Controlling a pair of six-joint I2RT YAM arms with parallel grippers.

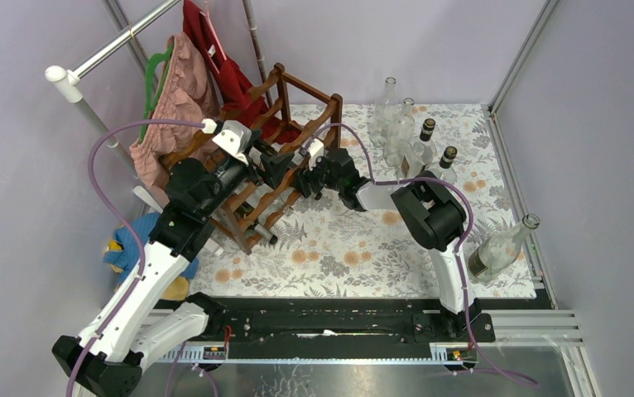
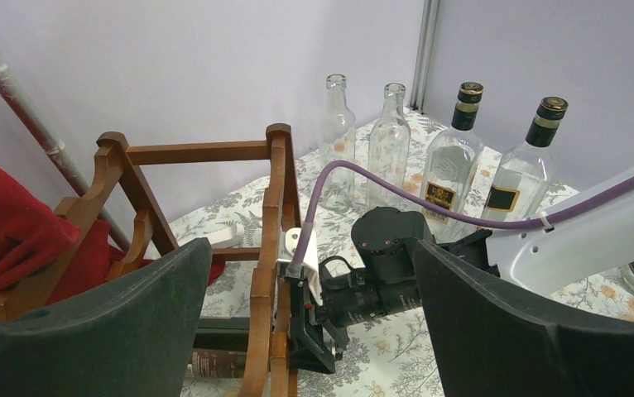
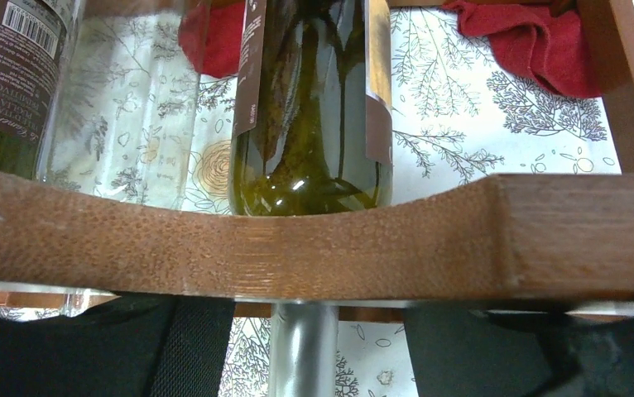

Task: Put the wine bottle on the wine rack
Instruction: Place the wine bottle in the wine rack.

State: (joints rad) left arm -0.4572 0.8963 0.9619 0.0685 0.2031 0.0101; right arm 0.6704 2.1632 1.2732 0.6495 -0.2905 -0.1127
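The right gripper (image 3: 318, 335) sat closest to its wrist lens. Its two dark fingers (image 3: 173, 356) stood on either side of the grey-capped neck of the wine bottle (image 3: 314, 124), with a visible gap on each side. The jaws were released and clasped nothing. The dark green bottle lay on the wine rack (image 3: 297, 248). Its body was seated in a scallop of the near rail, and its neck emerged past that rail between the fingers. A second bottle (image 3: 16, 58), with a brown barcoded label, lay in the next scallop to the left. A red cloth (image 3: 537, 41) lay beyond the rack.

Seen from above, the rack stood at the far left corner of the table (image 1: 355, 265), which carried a floral cover. Both arms reached toward the rack. The left gripper (image 2: 312, 248) hung near the rack's upper posts with its jaws spread wide, holding nothing.

Clear glass bottles (image 1: 392, 107) and two black-capped bottles (image 1: 429, 141) stood upright near the far right corner. One clear bottle (image 1: 500, 248) stood upright at the right edge.
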